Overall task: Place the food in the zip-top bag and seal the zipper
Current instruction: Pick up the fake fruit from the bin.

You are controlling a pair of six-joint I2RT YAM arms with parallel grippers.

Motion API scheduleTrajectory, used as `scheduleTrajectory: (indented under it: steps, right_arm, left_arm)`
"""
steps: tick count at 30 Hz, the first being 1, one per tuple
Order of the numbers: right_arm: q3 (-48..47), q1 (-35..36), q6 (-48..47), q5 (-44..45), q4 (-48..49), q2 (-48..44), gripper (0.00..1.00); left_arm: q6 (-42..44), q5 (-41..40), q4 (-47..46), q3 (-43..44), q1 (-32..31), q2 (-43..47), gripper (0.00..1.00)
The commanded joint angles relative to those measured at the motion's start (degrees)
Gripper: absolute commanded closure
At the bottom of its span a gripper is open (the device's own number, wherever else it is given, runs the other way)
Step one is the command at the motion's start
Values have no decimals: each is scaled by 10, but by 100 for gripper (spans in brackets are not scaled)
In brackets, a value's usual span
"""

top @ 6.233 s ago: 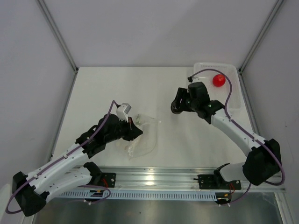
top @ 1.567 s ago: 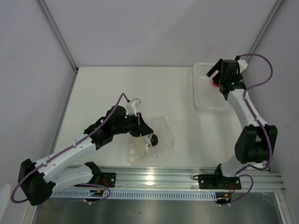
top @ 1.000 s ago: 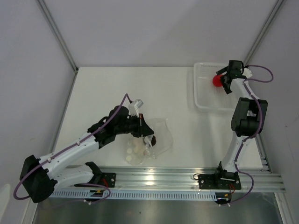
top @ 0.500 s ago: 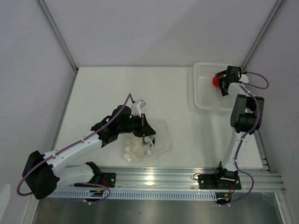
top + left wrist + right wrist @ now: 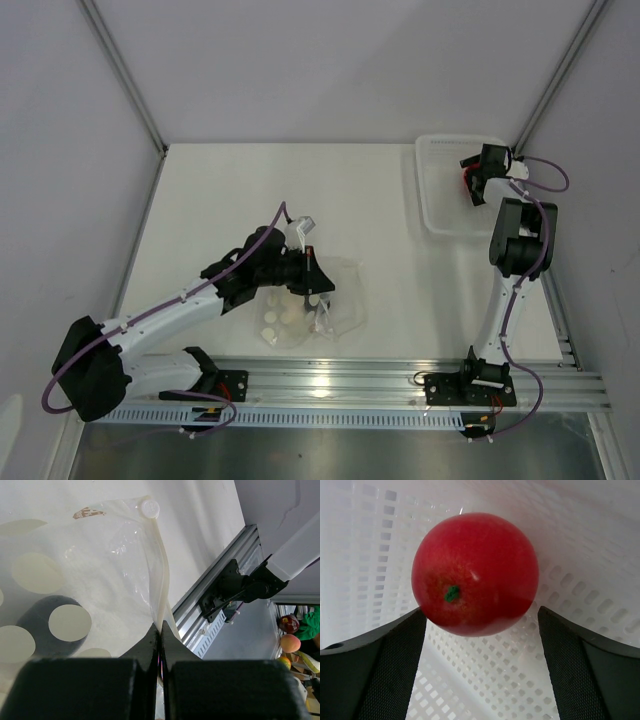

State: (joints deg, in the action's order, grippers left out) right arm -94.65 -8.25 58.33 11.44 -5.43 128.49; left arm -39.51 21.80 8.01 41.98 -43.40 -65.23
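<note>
Near the front edge of the white table [image 5: 230, 190], left of centre, the left gripper [image 5: 313, 288] is pinched tight on the edge of the clear, crinkly, cream-dotted plastic zip-top bag [image 5: 340, 300]. The wrist view shows its jaws closed on a thicker pale strip [image 5: 160, 575]. I judge this to be the zipper, not yet pressed shut. A small dark ball [image 5: 37, 625] shows through the film. Six seconds ago the other arm carried it over mid-table, so that item is now delivered. The bag has also been drawn slightly toward the front edge.

At the far right corner, the right gripper [image 5: 472, 180] has swung away from the bag and dropped into the white ribbed plastic basket [image 5: 440, 215]. Its jaws stand wide, one on each side of the round red toy tomato [image 5: 475, 572], and are not yet closed on it. I judge the tomato to be the next item to fetch.

Count:
- Arms: two.
- Bag: one.
- Basket: one.
- Dark ball: one, bagged.
- Tomato: one, in the basket.
- White radish with green leaves: cannot be made out in any view.
</note>
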Motion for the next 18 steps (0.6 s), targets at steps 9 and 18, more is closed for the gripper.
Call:
scheduleTrajectory:
  steps: [9,18]
  right_arm:
    - [-25,18,-67,68,36,5,6]
    - [-53,23,-106,110,3,6,0]
  left_arm:
    - [0,6,-19,-7,-3,10,99]
    - [-2,15,-26,-8,-3,5,99]
